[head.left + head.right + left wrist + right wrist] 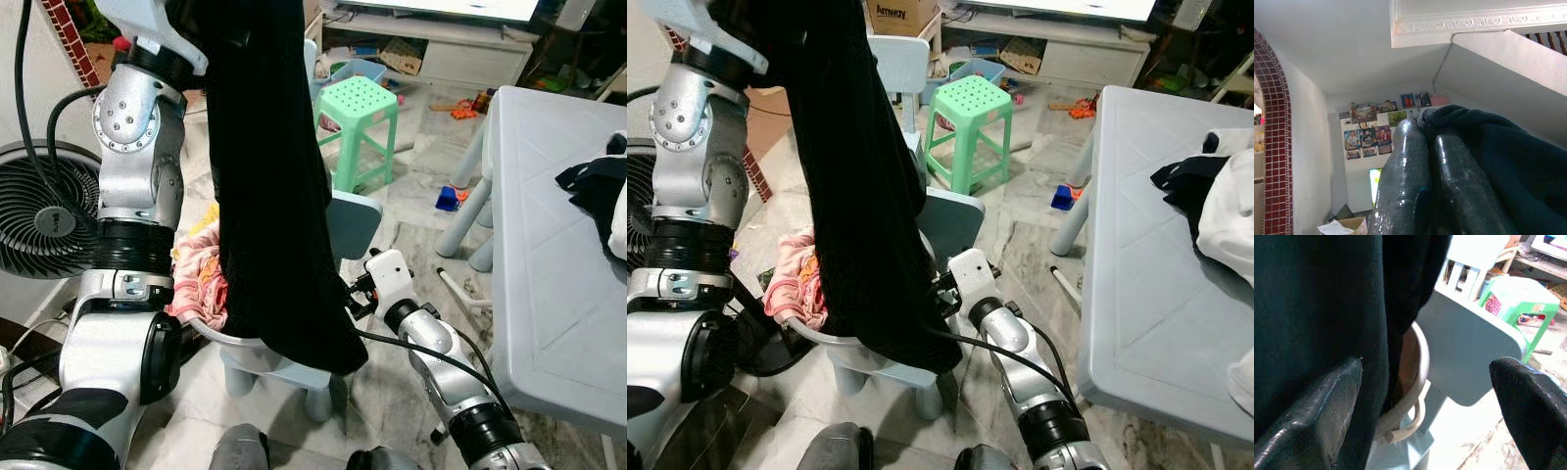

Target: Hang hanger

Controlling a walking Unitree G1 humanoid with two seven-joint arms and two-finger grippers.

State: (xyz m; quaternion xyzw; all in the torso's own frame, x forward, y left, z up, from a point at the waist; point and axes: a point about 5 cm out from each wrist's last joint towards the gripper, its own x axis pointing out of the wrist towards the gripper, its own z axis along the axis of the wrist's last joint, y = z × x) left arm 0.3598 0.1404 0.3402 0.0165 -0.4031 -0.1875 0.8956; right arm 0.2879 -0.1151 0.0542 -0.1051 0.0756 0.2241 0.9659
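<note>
A long black garment (pixel 265 196) hangs from above the picture down to the pale blue child's chair (pixel 355 223). My left arm (pixel 137 147) is raised high beside it. In the left wrist view the left gripper (pixel 1422 131) has its fingers pressed together, with the dark cloth (pixel 1498 156) bunched at their tips. My right gripper (pixel 355 297) sits low at the garment's hem. In the right wrist view it (pixel 1427 363) is open wide, with one finger (pixel 1327 401) against the cloth. No hanger can be made out.
A beige basin (pixel 227 335) with pink clothes (pixel 196 274) rests on the chair seat under the garment. A green stool (pixel 358 108) stands behind it. A grey table (pixel 549 284) with clothes (pixel 598 186) is at the right. A black fan (pixel 44 211) stands at the left.
</note>
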